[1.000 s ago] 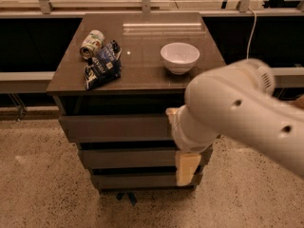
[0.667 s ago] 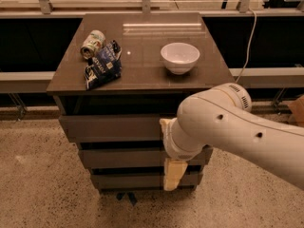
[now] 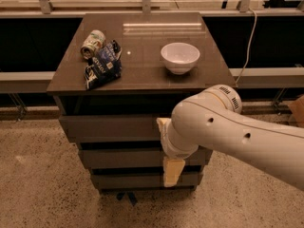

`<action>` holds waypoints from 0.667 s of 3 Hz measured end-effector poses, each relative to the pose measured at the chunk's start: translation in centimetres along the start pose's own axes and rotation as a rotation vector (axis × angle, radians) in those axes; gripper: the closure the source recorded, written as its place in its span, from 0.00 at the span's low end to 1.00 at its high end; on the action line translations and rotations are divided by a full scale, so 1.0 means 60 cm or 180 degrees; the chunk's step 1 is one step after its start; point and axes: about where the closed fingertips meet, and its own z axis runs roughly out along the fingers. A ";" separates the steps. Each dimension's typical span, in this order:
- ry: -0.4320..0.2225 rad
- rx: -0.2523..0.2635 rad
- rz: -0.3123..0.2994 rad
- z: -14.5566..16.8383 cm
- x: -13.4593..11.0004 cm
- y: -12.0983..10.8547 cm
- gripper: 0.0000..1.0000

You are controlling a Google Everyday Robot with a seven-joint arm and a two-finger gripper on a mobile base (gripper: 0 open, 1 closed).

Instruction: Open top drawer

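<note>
Top drawer point(image 3: 111, 127) sits right under the dark tabletop point(image 3: 142, 37), the highest and widest of three grey-brown fronts stacked down the cabinet, plain and flat with no handle, and a dark strip of shadow runs between its upper edge and the tabletop. From this angle I cannot tell whether it stands out from the cabinet at all. Across its right end comes the big white arm point(image 3: 237, 132), reaching in from the right of the picture and covering that end of the panel. At the arm's tip is the gripper point(image 3: 172, 172), a cream-coloured piece pointing down in front of the middle drawer point(image 3: 118, 158) and reaching to the bottom drawer point(image 3: 128, 179); whether it touches either front is not clear. Wide or narrow, I cannot tell, because the wrist hides most of it, and nothing is seen in its hold. Up on the tabletop, a white bowl point(image 3: 180, 57) stands upright toward the right side. Over on the left a can point(image 3: 92, 43) lies on its side, and a dark blue snack bag point(image 3: 102, 65) lies crumpled just in front of it, touching it or very nearly. Below, the speckled floor point(image 3: 38, 175) spreads around the cabinet, and a white cable point(image 3: 247, 42) hangs down on the right behind it.
</note>
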 end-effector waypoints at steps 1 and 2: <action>0.0091 0.0178 -0.0188 0.023 0.029 -0.032 0.00; 0.0114 0.0313 -0.0274 0.045 0.055 -0.072 0.00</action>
